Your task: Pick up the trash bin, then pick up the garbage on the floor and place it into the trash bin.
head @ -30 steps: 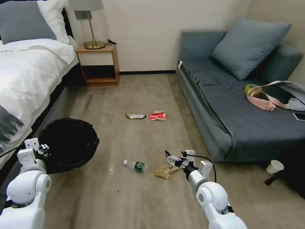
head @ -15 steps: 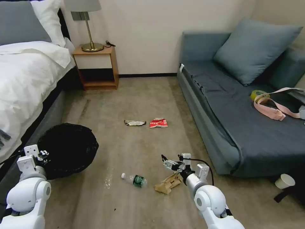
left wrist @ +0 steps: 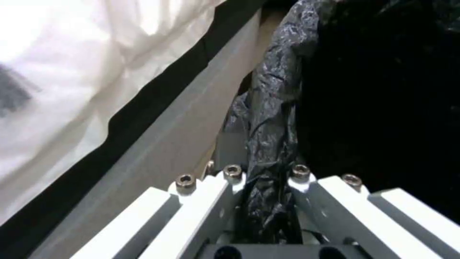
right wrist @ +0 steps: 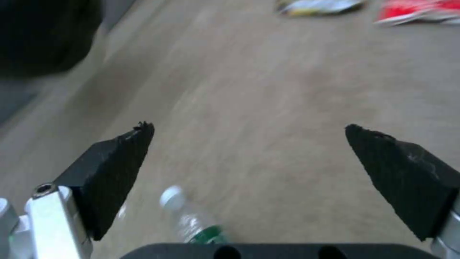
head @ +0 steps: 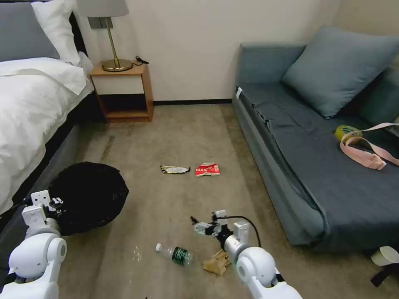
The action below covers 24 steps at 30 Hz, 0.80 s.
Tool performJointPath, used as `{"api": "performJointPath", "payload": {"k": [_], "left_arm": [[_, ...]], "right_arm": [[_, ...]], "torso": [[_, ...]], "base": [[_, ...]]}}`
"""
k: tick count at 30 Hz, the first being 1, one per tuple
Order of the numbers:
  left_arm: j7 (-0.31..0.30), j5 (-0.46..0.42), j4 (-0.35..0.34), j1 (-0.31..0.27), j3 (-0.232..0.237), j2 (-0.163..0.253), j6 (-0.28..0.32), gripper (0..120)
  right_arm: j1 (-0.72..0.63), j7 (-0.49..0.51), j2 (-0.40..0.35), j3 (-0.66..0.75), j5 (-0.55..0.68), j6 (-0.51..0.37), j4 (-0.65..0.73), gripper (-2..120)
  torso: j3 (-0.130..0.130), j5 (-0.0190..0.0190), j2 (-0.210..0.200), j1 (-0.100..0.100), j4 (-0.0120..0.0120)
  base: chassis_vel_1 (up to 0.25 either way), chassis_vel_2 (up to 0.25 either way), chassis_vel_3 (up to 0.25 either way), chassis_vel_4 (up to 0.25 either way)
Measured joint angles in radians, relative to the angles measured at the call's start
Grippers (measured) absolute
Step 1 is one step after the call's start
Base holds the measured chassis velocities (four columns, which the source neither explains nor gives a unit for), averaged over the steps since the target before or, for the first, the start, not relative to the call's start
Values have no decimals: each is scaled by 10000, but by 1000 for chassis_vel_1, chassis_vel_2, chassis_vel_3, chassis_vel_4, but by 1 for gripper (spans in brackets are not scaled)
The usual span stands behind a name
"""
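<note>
The trash bin [head: 89,195], lined with a glossy black bag, hangs low beside the bed. My left gripper [head: 56,203] is shut on its rim; the left wrist view shows the bag [left wrist: 273,144] pinched in the left gripper [left wrist: 266,174]. My right gripper [head: 196,226] hovers open above the floor, just beyond the clear bottle [head: 176,254] with the green label and the tan paper scrap [head: 215,262]. Between the open right gripper [right wrist: 247,133] fingers the bottle [right wrist: 192,223] lies on the carpet. Farther off lie a red-white packet [head: 207,169] and a dark silvery wrapper [head: 175,169].
A white bed [head: 29,112] runs along the left, with a wooden nightstand [head: 120,91] and lamp by the wall. A grey sofa [head: 324,166] lines the right side. A paper cup [head: 384,255] lies near the sofa's front corner. Open carpet lies between them.
The whole view has shifted, so the camera has moved. My right gripper has swung left off the paper scrap toward the bottle. The left gripper still holds the bin.
</note>
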Motion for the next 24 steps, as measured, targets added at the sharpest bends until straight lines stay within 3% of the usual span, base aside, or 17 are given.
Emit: {"api": "performJointPath", "payload": {"k": [4,13,24], "left_arm": [[-9,249,-27,38,8,-103,-83,2],[125,633,-241,432,-77,-325,-435,2],[204,760,-279,739,-174,-573,-830,2]], "right_arm": [[1020,-159,-402,-1829,-328,-154,-1027,100],[2205,-783,-255,-3534,-546,-312,-2396,100],[3033,-1149,2,-4278,-1155,-66,-3557,100]], "torso": [[1,0,0,1,-1],[0,-1,0,0,0],[0,1,0,0,1]], "base": [[-54,60,40,-47],[0,0,0,0],[0,0,0,0]]}}
